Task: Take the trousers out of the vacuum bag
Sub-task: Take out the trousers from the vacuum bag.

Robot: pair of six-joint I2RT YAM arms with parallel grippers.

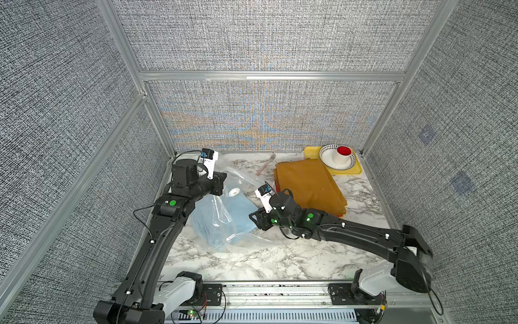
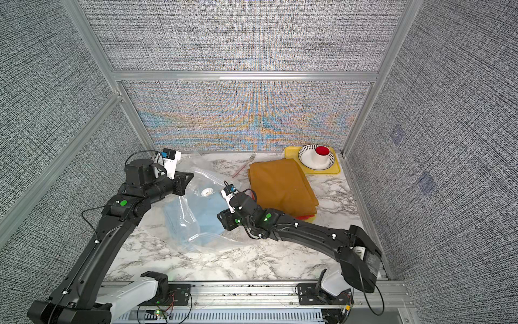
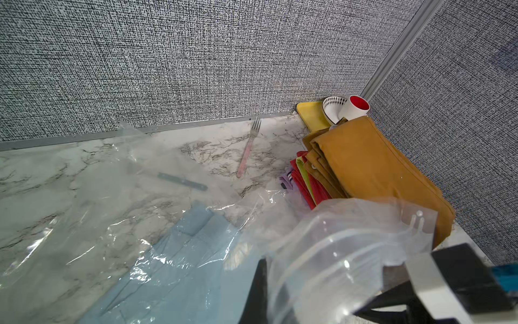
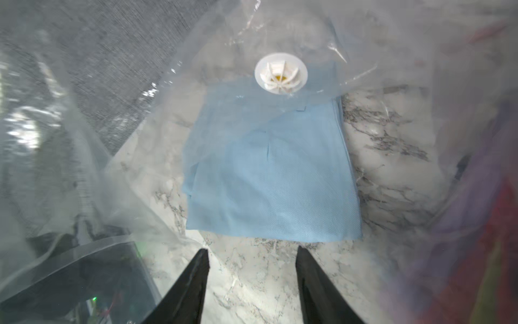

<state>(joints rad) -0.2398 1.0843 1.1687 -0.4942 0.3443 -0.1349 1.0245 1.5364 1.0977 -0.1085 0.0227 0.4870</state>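
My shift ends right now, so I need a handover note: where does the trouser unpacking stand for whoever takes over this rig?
Left gripper: shut, apparently pinching the vacuum bag at its edge to hold it up.
Right gripper: open, empty, reaching into the bag toward the light blue trousers.
Done: orange trousers lie outside on a stack, with red trousers, yellow trousers and lilac trousers beneath.
Left: the light blue trousers are in the bag; grasp them and pull them out.

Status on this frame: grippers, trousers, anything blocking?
Left gripper shut on vacuum bag rim, mouth lifted. Right gripper open inside bag, short of light blue trousers. Nothing between jaws and cloth. Orange trousers stacked outside.
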